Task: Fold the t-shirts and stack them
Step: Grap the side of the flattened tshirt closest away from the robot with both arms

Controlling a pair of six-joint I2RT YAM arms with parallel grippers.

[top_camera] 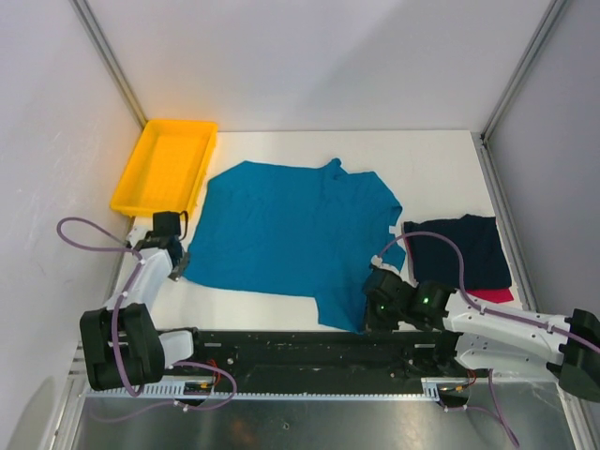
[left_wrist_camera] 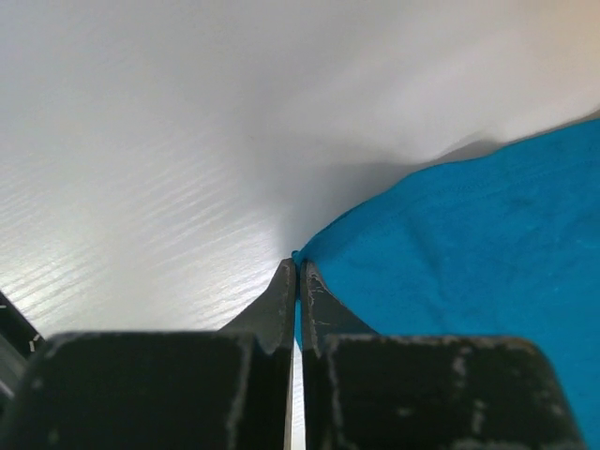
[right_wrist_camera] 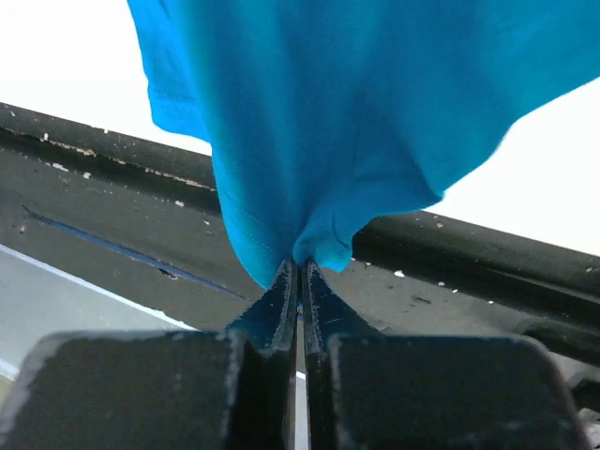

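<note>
Done: navy t-shirt [top_camera: 459, 246] lies folded at centre right of the frame, on the red-pink t-shirt [top_camera: 499, 294], of which only an edge shows.
Left to do: teal t-shirt [top_camera: 291, 230] lies spread mid-frame on the desk [top_camera: 431, 169], unfolded and unstacked.
Left fingers [left_wrist_camera: 274, 309]: closed on its lower-left corner.
Right fingers [right_wrist_camera: 274, 307]: closed on its lower-right hem.
Progress: probably the last shirt's first fold is about to start.

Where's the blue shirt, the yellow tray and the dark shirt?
blue shirt [top_camera: 291, 234], top view, middle of the cloth
yellow tray [top_camera: 167, 164], top view, its bare bottom
dark shirt [top_camera: 478, 248], top view, middle of the fold
</note>
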